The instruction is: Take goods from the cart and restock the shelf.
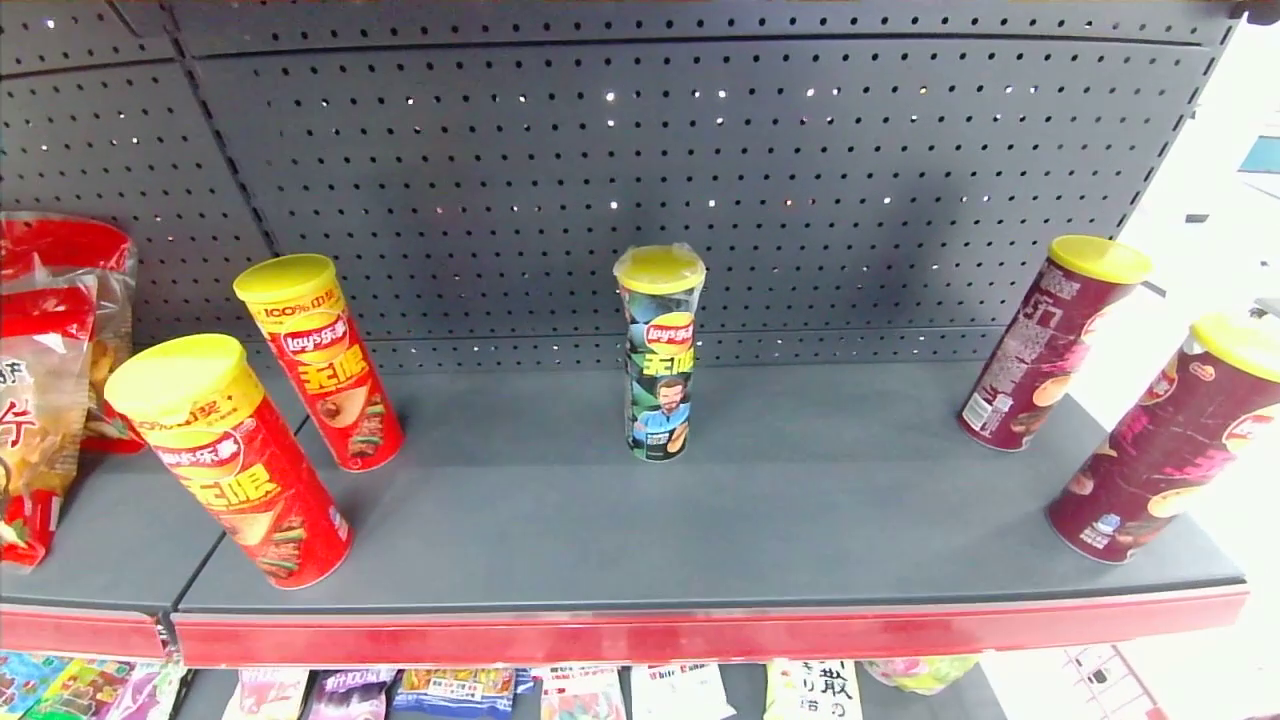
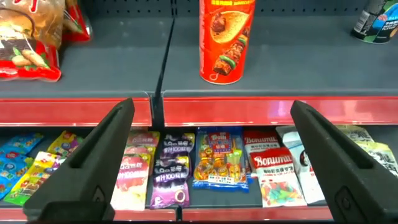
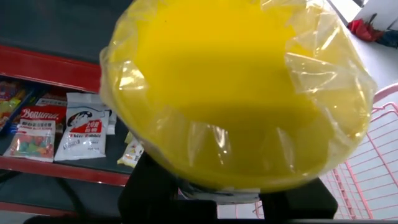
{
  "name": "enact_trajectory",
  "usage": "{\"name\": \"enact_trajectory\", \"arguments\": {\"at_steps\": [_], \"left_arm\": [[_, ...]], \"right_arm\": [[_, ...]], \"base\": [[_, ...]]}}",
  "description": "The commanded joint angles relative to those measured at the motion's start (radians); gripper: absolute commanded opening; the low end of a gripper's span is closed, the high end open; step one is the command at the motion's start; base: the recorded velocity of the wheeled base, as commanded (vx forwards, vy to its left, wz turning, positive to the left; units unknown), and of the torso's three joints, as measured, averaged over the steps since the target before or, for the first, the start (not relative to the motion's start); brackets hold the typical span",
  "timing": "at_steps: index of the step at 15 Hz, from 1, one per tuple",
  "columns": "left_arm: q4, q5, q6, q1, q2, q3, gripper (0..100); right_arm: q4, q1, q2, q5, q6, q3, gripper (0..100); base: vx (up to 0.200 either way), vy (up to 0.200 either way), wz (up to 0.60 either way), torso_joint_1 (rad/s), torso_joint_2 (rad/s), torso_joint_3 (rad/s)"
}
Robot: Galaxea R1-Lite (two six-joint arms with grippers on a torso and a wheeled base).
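Observation:
A chip can with a yellow lid [image 3: 230, 93] under clear wrap sits right against the right wrist camera, and my right gripper [image 3: 217, 199] is shut on its body below the lid. The grey shelf board [image 1: 640, 540] carries two red cans [image 1: 225, 455] [image 1: 320, 360], a green can [image 1: 660, 350] in the middle and two maroon cans [image 1: 1050, 340] [image 1: 1165, 440] at the right. My left gripper [image 2: 211, 106] is open and holds nothing, level with the red shelf lip [image 2: 217, 111], in front of a red can [image 2: 225, 37].
Red snack bags [image 1: 45, 380] fill the shelf's far left. The lower shelf holds several candy and snack packets [image 2: 217, 165] [image 3: 81, 130]. A pink wire cart [image 3: 373, 168] stands at the right. Open board lies between the green can and the cans on either side.

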Motion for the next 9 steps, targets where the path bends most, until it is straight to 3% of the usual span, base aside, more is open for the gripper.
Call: {"name": "enact_trajectory", "arguments": {"at_steps": [1, 5, 6, 7, 9], "left_arm": [[0.0, -0.001, 0.001, 0.001, 0.001, 0.0, 100], [0.0, -0.018, 0.004, -0.007, 0.018, 0.0, 100], [-0.003, -0.091, 0.027, -0.007, 0.012, 0.0, 100], [-0.003, -0.107, 0.052, -0.007, 0.012, -0.002, 100], [-0.003, -0.113, 0.041, -0.007, 0.012, -0.002, 100]], "right_arm": [[0.0, 0.0, 0.002, 0.041, 0.004, -0.001, 0], [0.001, 0.0, 0.002, 0.054, 0.007, 0.002, 0], [0.0, 0.0, 0.002, 0.063, 0.009, 0.007, 0], [-0.002, 0.0, 0.002, 0.098, 0.025, 0.016, 0], [0.0, 0.0, 0.002, 0.186, 0.07, 0.01, 0]], "base": [[0.0, 0.0, 0.0, 0.0, 0.0, 0.0], [0.0, 0.0, 0.0, 0.0, 0.0, 0.0], [0.0, 0.0, 0.0, 0.0, 0.0, 0.0], [0.0, 0.0, 0.0, 0.0, 0.0, 0.0], [0.0, 0.0, 0.0, 0.0, 0.0, 0.0]]}}
